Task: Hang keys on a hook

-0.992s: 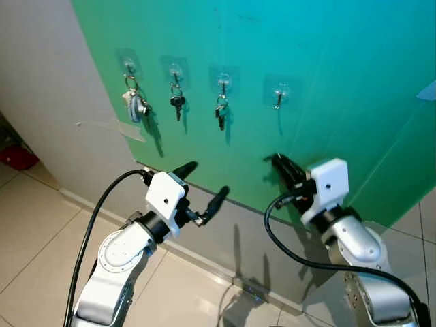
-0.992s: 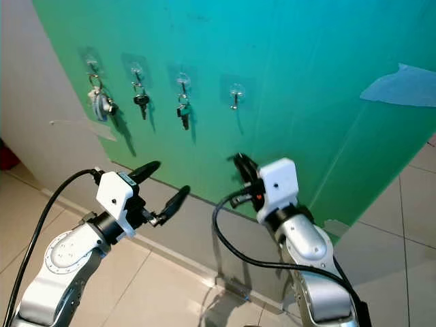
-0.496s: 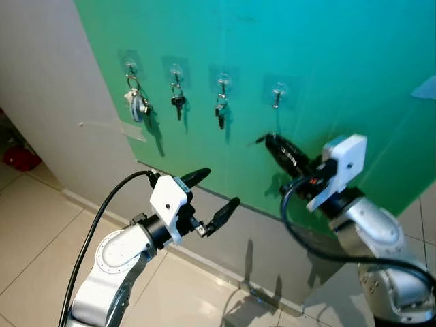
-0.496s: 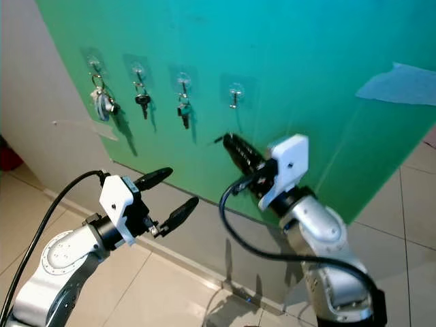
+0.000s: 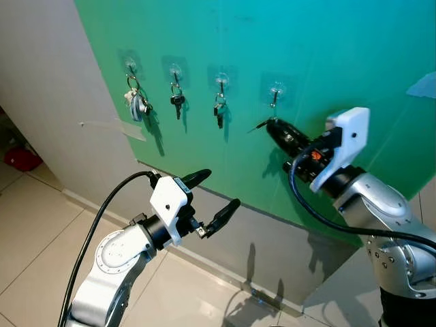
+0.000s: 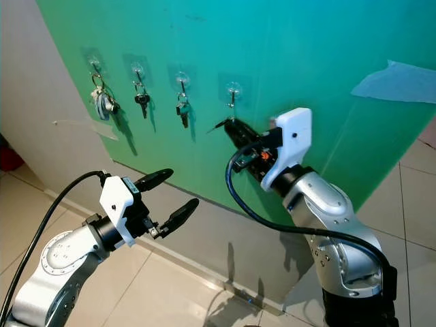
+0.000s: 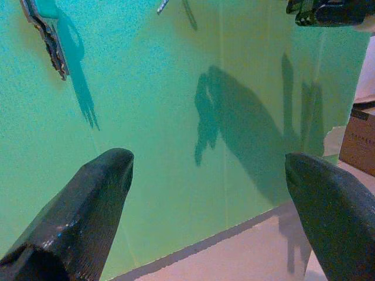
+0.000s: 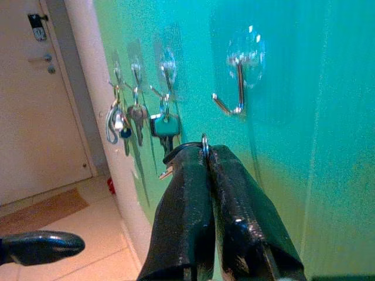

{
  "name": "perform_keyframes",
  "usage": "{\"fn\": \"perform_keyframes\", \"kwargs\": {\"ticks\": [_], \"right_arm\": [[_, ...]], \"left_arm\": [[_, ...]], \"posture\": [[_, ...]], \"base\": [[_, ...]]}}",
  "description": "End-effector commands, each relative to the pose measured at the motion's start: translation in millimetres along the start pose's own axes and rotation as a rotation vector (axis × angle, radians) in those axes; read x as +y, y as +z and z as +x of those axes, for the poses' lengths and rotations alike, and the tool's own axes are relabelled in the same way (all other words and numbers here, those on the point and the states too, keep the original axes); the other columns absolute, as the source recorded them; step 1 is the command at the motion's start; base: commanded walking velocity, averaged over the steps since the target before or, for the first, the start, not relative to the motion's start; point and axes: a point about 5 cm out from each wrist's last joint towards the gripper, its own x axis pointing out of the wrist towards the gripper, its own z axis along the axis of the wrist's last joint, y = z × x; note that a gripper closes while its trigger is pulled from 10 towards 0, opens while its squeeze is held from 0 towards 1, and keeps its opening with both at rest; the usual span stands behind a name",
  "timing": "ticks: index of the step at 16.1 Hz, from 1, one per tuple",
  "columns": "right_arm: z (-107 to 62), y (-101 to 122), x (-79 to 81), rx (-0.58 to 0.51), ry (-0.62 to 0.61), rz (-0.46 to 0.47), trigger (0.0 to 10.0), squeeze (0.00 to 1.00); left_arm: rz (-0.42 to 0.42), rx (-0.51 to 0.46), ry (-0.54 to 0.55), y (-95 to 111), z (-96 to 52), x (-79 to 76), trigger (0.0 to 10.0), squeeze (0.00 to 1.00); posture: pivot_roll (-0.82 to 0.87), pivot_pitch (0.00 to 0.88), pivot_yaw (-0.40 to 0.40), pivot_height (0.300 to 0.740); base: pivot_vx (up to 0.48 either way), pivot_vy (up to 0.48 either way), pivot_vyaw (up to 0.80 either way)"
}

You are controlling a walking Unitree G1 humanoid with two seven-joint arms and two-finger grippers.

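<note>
The fingers of the left gripper (image 5: pixel 212 197) stand wide apart and hold nothing; it hangs low in front of the green wall (image 5: pixel 340 54), near the grey strip at the bottom of the wall, well below the row of hooks. The fingers of the right gripper (image 8: pixel 206 153) are pressed together on a key ring (image 8: pixel 204 140), and a key (image 8: pixel 166 171) hangs from it on the side of the fingers.

From left to right, four clear stick-on hooks sit in one row on the green wall. The first hook (image 5: pixel 129 66) carries a bunch of keys (image 5: pixel 136 102). The second hook (image 5: pixel 175 70) carries a dark key (image 5: pixel 177 102). The third hook (image 5: pixel 221 78) carries keys with a dark head (image 5: pixel 219 109). The fourth hook (image 5: pixel 275 90) is bare. The right gripper is just below this fourth hook, close to the wall, and the ring is near the hook's metal tip but not on it. In the right wrist view, the hook curves open just above the ring, with a small gap between them.

Left of the green wall is a pale wall (image 5: pixel 41 102) with a piece of clear tape (image 5: pixel 112 127). In the right wrist view a door (image 8: pixel 35 99) stands farther along. The floor (image 5: pixel 27 225) has light tiles.
</note>
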Motion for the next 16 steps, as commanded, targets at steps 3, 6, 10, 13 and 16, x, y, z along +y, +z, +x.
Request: {"fn": "perform_keyframes", "kwargs": {"ticks": [3,6,10,13,16], "right_arm": [[4.3,11.2,5.0,-0.016,0.001,0.039,10.0,0.0],[7.1,18.5,8.1,-0.036,0.015,0.069,10.0,0.0],[11.1,24.8,9.0,-0.043,-0.01,0.103,10.0,0.0],[12.7,28.8,8.7,-0.064,-0.037,0.152,10.0,0.0],[12.2,24.2,0.7,-0.017,-0.114,0.184,10.0,0.0]], "left_arm": [[0.007,-0.006,-0.007,4.6,0.9,-0.2,10.0,0.0],[0.002,-0.006,-0.012,3.8,1.2,-2.4,10.0,0.0],[-0.003,-0.01,-0.005,4.4,1.9,-3.2,10.0,0.0],[-0.007,-0.009,-0.008,3.9,2.0,-4.1,10.0,0.0],[-0.01,-0.008,-0.012,3.6,2.3,-4.9,10.0,0.0]], "posture": [[-0.08,0.0,0.044,0.74],[-0.09,0.0,0.042,0.74],[-0.09,0.0,0.039,0.74],[-0.09,0.0,0.042,0.74],[-0.09,0.0,0.045,0.74]], "base": [[0.0,0.0,0.0],[0.0,0.0,0.0],[0.0,0.0,0.0],[0.0,0.0,0.0],[0.0,0.0,0.0]]}}
